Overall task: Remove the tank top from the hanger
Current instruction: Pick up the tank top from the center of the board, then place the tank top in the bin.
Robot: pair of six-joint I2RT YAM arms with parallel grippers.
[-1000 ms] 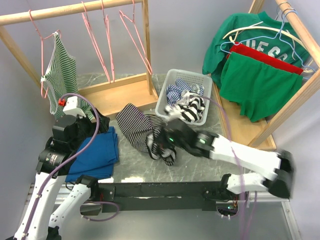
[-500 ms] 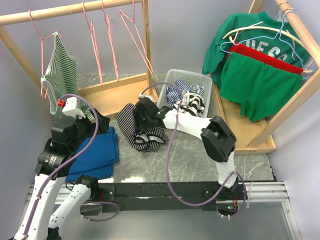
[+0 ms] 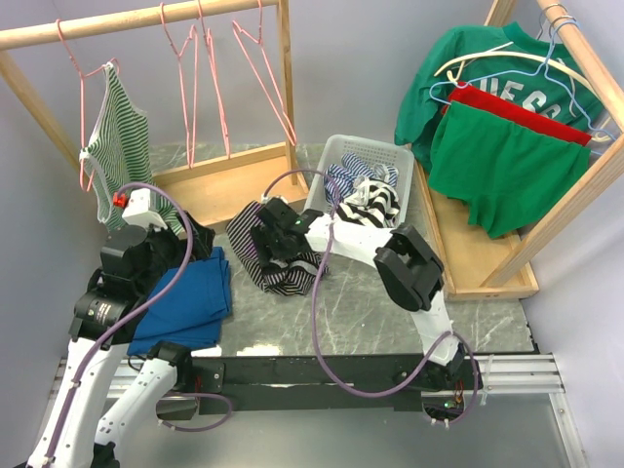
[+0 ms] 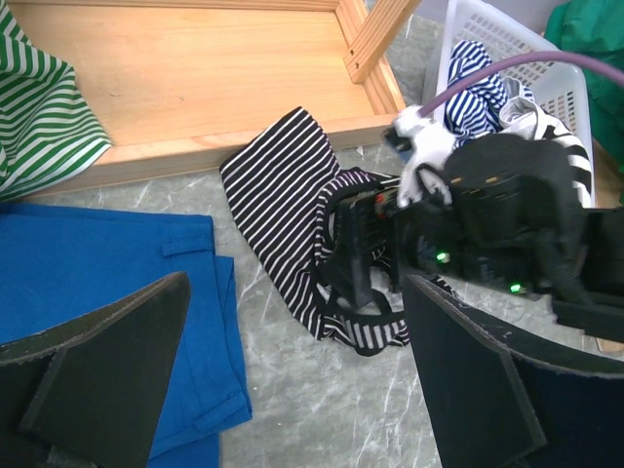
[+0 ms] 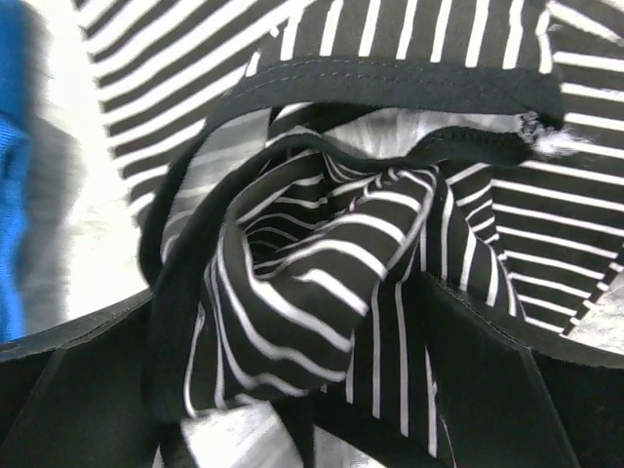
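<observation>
We see the striped tank top (image 3: pixel 278 258) lying far-left to near-right; left tool (image 4: pixel 292 292) and right tool (image 5: pixel 292 331) both spread wide.

Bright even lighting, soft shadows, overhead view sharp, right wrist close-up blurred, washed-out at left

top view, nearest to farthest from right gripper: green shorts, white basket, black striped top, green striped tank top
1. black striped top, under right gripper
2. white basket, just right
3. green striped tank top, left rack
4. green shorts, far right
</observation>
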